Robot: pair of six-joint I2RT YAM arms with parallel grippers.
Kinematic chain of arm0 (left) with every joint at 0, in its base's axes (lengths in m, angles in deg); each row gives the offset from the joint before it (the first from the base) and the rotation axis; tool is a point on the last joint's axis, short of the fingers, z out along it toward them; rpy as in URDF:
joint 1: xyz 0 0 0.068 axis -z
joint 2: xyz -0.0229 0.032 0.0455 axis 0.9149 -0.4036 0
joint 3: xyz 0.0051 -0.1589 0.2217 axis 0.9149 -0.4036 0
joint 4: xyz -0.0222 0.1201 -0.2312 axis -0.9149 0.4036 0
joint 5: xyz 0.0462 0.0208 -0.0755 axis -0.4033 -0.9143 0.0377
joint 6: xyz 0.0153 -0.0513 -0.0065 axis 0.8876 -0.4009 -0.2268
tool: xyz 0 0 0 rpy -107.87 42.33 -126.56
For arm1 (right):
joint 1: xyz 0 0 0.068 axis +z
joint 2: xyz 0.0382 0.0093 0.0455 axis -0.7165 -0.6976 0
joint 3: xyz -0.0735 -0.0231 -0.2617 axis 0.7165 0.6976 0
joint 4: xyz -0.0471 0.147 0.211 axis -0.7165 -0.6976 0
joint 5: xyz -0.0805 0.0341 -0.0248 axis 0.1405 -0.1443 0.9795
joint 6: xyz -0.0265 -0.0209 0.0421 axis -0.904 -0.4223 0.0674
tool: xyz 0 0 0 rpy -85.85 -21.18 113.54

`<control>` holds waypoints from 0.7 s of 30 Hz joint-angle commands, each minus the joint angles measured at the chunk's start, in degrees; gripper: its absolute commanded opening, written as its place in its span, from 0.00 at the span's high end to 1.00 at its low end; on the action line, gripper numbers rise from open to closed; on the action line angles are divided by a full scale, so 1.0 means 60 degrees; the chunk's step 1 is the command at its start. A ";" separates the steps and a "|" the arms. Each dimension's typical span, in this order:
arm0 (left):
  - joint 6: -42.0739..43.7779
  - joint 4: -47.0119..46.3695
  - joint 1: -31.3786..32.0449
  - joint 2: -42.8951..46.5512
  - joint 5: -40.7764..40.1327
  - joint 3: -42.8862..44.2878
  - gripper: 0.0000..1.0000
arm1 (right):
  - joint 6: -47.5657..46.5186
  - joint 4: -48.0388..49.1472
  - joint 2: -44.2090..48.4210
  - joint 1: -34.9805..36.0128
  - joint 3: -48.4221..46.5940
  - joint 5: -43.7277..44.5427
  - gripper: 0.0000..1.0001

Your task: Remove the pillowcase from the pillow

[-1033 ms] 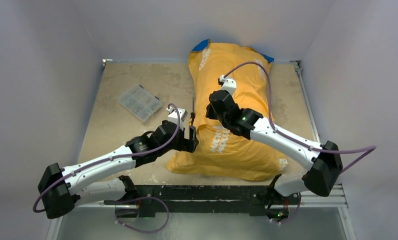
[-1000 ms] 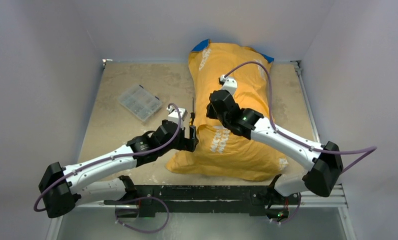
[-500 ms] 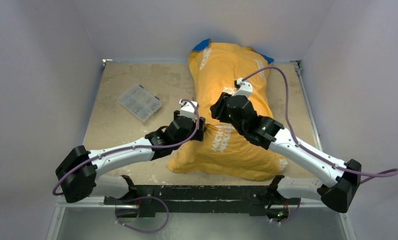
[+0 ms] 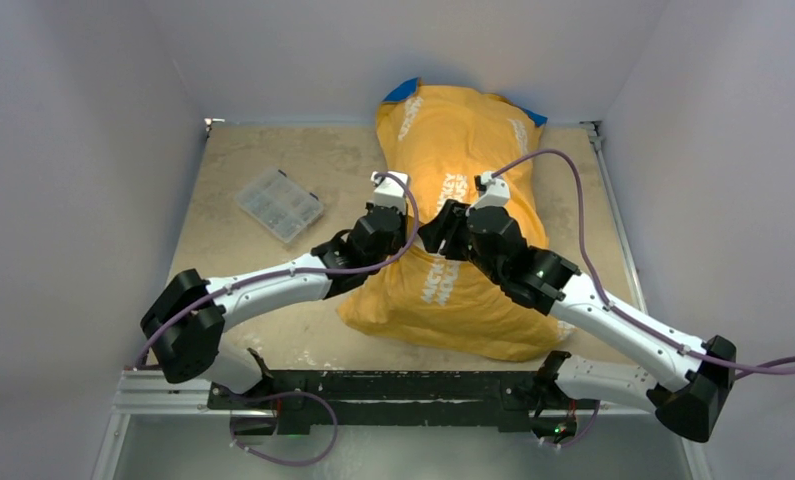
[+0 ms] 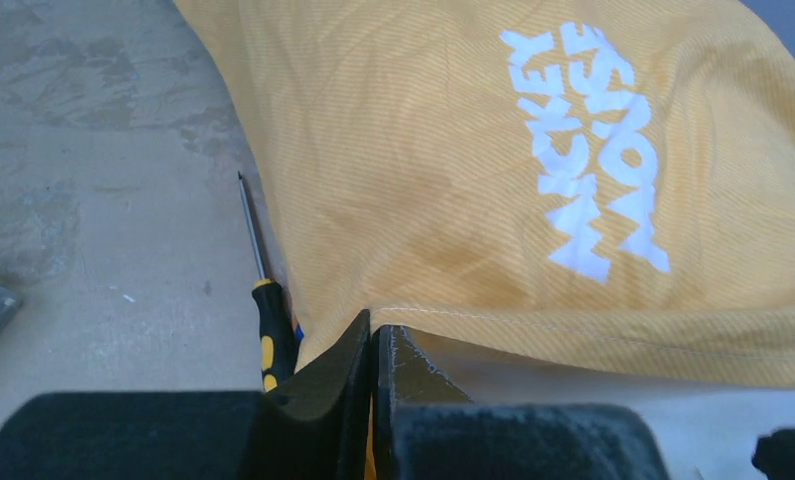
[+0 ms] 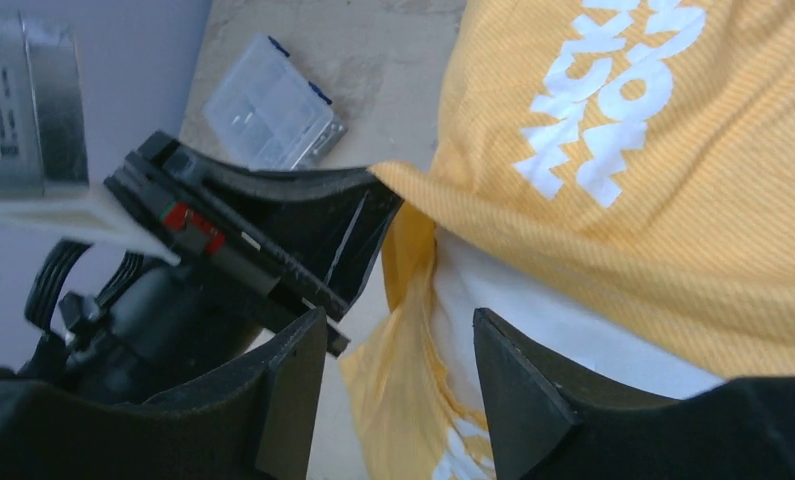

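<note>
The orange-yellow pillowcase [image 4: 458, 130] with white lettering lies lengthwise down the middle of the table, still over the pillow [image 6: 533, 315], which shows white under the lifted hem. My left gripper [image 5: 373, 335] is shut on that hem [image 5: 533, 318] at the case's left side, and the right wrist view shows it [image 6: 303, 230] pinching the orange corner. In the top view the left gripper [image 4: 409, 238] and the right gripper [image 4: 433, 236] almost meet over the case's middle. My right gripper [image 6: 398, 318] is open, with loose orange fabric and white pillow between its fingers [image 6: 513, 390].
A clear plastic compartment box [image 4: 279, 204] sits on the table to the left. A screwdriver [image 5: 271, 335] with a black and yellow handle lies beside the case's left edge, right by my left fingers. The case's blue edge [image 4: 401, 90] shows at the far wall.
My left gripper moved right onto the case's hem and shut on it. My right gripper opened, let go of the fabric and shifted slightly right.
</note>
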 commanded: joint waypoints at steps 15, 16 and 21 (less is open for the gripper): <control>-0.0274 0.0198 -0.0899 -0.0185 0.0392 0.0976 1.00 | -0.0748 0.0700 -0.1362 0.0124 0.0740 -0.2301 0.87; -0.0338 0.0189 -0.0950 -0.0196 0.0440 0.0908 1.00 | -0.0667 0.0683 -0.1244 0.0257 0.0747 -0.2453 0.96; -0.0687 0.0268 -0.1128 -0.0285 0.0569 0.0593 1.00 | -0.0210 0.0864 -0.0417 0.1047 0.0930 -0.3521 1.00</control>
